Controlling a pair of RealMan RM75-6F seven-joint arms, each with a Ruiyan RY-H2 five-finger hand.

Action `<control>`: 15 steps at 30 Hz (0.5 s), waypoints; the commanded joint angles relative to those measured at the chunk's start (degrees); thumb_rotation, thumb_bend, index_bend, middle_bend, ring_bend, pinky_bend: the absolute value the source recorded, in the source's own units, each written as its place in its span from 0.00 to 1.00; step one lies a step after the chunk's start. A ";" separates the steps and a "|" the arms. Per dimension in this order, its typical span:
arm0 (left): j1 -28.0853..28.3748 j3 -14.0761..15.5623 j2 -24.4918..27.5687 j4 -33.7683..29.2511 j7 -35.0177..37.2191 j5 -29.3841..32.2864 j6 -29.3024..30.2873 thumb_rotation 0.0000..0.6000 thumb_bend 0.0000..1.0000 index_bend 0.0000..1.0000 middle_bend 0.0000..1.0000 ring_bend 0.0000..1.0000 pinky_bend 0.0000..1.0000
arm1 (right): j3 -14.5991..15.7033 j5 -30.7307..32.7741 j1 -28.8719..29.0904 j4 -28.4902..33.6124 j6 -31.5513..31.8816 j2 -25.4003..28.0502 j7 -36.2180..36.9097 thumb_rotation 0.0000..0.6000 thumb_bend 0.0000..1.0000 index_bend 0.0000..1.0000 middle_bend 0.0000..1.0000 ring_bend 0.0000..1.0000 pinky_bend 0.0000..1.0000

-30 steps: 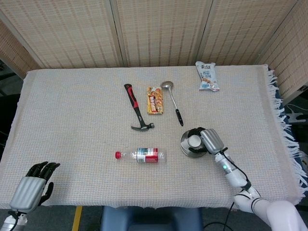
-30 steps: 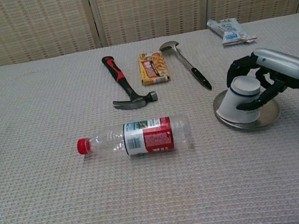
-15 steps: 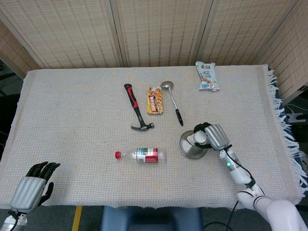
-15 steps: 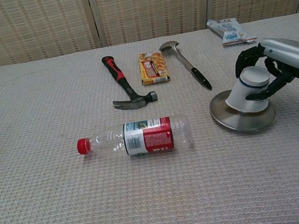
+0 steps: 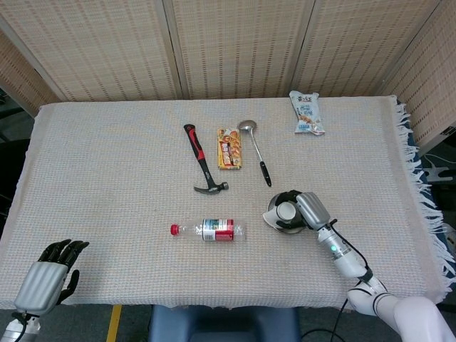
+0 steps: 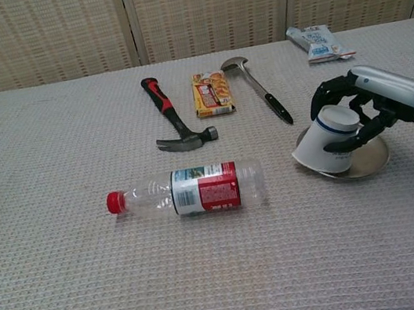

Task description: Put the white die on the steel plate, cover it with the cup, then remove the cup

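Note:
My right hand grips a white paper cup with a blue band. The cup is upside down and tilted, with its mouth over the left part of the steel plate. From the head view the cup and the right hand cover most of the plate. No view shows the white die; the cup or the hand may hide it. My left hand is raised over the table's front left corner, holding nothing.
A plastic bottle with a red cap lies left of the plate. Behind it are a hammer, a snack bar and a metal ladle. A snack packet lies at the back right.
The cup stood on the plate a second ago, was raised up and to the right, and now sits lower and further left, tilted over the plate's left edge. The left hand stayed still.

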State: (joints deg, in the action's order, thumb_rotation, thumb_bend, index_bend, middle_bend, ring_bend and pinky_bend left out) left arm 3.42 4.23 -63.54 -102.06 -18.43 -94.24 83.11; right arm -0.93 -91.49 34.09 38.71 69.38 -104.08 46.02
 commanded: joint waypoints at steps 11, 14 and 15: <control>0.07 -0.01 -0.02 0.01 -0.07 0.06 -0.16 1.00 0.58 0.16 0.17 0.13 0.18 | -2.11 0.89 -0.09 -14.21 4.64 -5.73 -18.73 1.00 0.08 0.55 0.50 0.42 0.77; 0.05 -0.02 0.00 0.00 -0.07 0.05 -0.10 1.00 0.58 0.16 0.17 0.13 0.18 | -1.89 0.85 -0.22 -14.83 4.76 -6.27 -17.19 1.00 0.08 0.55 0.50 0.42 0.77; 0.06 -0.02 -0.01 0.00 -0.07 0.08 -0.14 1.00 0.58 0.16 0.17 0.13 0.18 | -1.74 0.82 -0.29 -14.34 4.60 -6.18 -15.82 1.00 0.08 0.55 0.50 0.42 0.77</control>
State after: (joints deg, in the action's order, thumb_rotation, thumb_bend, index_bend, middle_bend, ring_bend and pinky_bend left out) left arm 3.48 4.22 -63.55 -102.07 -18.50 -94.15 82.97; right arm -2.73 -90.72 33.94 23.88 73.92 -110.26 28.33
